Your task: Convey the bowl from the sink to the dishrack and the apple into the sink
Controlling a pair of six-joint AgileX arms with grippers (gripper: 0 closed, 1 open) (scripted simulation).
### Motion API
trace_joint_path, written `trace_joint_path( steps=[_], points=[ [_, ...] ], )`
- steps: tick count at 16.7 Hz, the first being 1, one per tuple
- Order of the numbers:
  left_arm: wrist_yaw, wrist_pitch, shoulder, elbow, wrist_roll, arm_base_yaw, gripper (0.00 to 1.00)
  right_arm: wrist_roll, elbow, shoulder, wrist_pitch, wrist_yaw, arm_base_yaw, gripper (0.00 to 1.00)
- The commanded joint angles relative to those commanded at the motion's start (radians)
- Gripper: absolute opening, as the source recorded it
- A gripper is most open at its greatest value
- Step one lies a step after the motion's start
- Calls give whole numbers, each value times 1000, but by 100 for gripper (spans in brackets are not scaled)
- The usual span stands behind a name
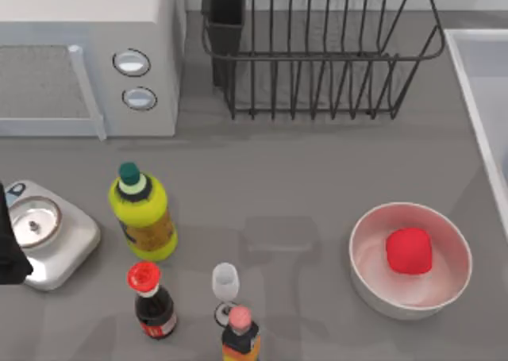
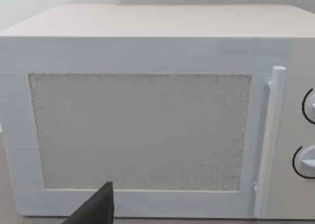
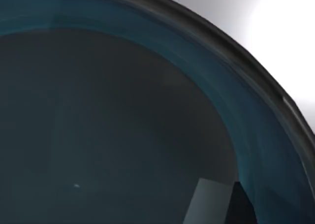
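Observation:
The teal-blue bowl [image 3: 123, 115] lies very close under my right wrist camera, its dark inside and blue wall spreading across that view. One grey fingertip [image 3: 209, 204] of my right gripper reaches in over the bowl's inner wall. The red apple [image 1: 409, 250] sits in a white bowl [image 1: 373, 286] on the right of the table. The sink [image 1: 468, 83] runs along the table's right edge, cut off by the frame. The black wire dishrack [image 1: 317, 59] stands at the back, with its dark cup [image 1: 226, 16] at the left corner. My left arm [image 1: 8, 250] is parked at the left edge.
A white microwave [image 1: 87, 51] fills the back left; the left wrist view faces its door [image 2: 142, 130]. A kitchen scale [image 1: 48, 234], a yellow bottle [image 1: 143, 214], a red-capped dark bottle [image 1: 151, 301], a small glass [image 1: 225, 286] and another bottle [image 1: 240, 337] crowd the front left.

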Motion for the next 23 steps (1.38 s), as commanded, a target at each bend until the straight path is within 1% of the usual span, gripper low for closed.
trace_joint_path(
  steps=[3, 6, 9, 17, 20, 23],
  points=[
    [0, 0, 0, 0, 0, 0, 100, -4, -9, -19, -8, -2, -2, 0],
    [0, 0, 0, 0, 0, 0, 100, -44, -61, -118, -65, -9, -41, 0],
    [0, 0, 0, 0, 0, 0, 100, -110, -153, -307, -161, -19, -106, 0],
    [0, 0, 0, 0, 0, 0, 100, -337, -455, -964, -487, -42, -325, 0],
    [0, 0, 0, 0, 0, 0, 100, -402, -541, -1122, -580, -46, -387, 0],
    [0, 0, 0, 0, 0, 0, 100, -431, -581, -1183, -621, -48, -416, 0]
  ],
)
